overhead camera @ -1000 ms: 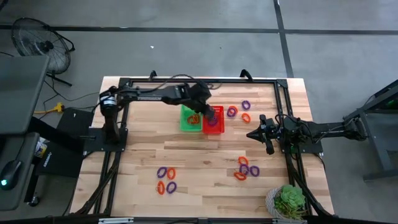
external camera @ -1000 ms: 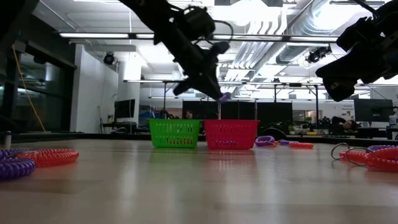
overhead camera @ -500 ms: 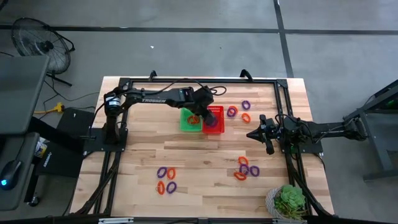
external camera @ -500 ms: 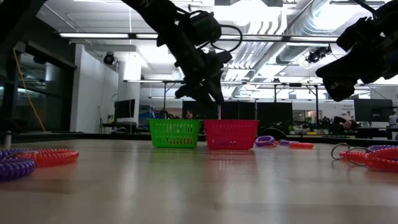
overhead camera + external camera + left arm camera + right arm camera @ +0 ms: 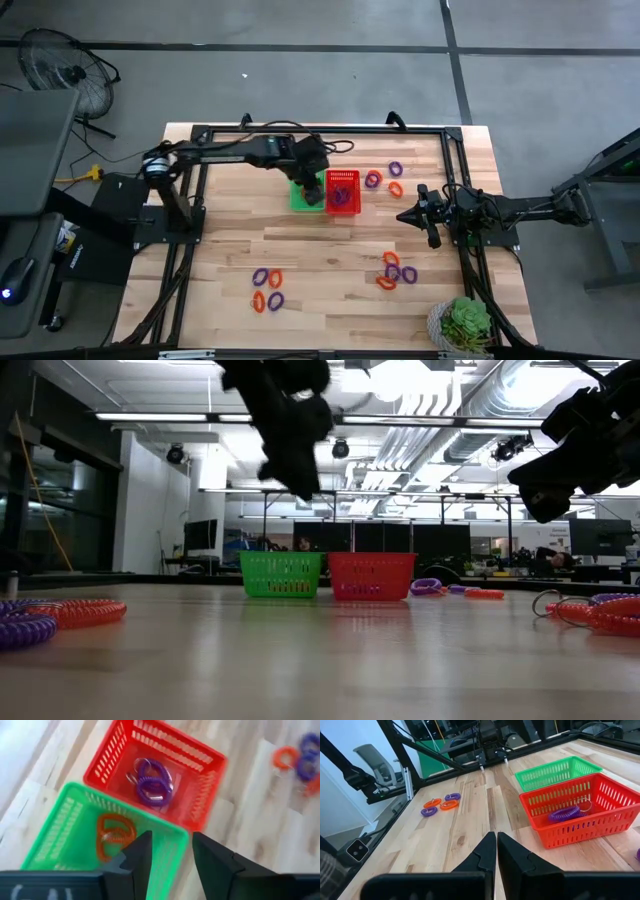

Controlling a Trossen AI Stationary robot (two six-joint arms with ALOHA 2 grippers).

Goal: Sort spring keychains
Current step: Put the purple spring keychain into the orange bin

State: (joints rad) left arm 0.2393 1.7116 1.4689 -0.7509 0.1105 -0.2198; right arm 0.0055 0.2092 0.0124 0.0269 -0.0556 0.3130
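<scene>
A: What does the high view give?
B: The left gripper (image 5: 312,186) hangs over the green basket (image 5: 301,196), which touches the red basket (image 5: 342,192) on the table (image 5: 330,250). The right gripper (image 5: 404,215) waits well apart, near the table's right side. Loose spring keychains lie in three groups: one (image 5: 385,178) just beyond the red basket, one (image 5: 396,271) toward the near right, one (image 5: 267,288) toward the near left. A potted plant (image 5: 462,324) sits at the near right corner.

A: And the low view?
B: The two baskets stand side by side, green (image 5: 281,574) and red (image 5: 371,575), with the left arm dark above them. Coils lie at both edges of the table.

A: The left wrist view?
B: Its fingers (image 5: 139,856) stand apart, holding nothing. Beyond them an orange keychain (image 5: 115,833) lies in the green basket and two purple keychains (image 5: 152,781) in the red one.

A: The right wrist view?
B: Its fingers (image 5: 484,851) are pressed together, empty. A purple coil shows inside the red basket (image 5: 585,807), and a few keychains (image 5: 440,804) lie farther off on the table.
</scene>
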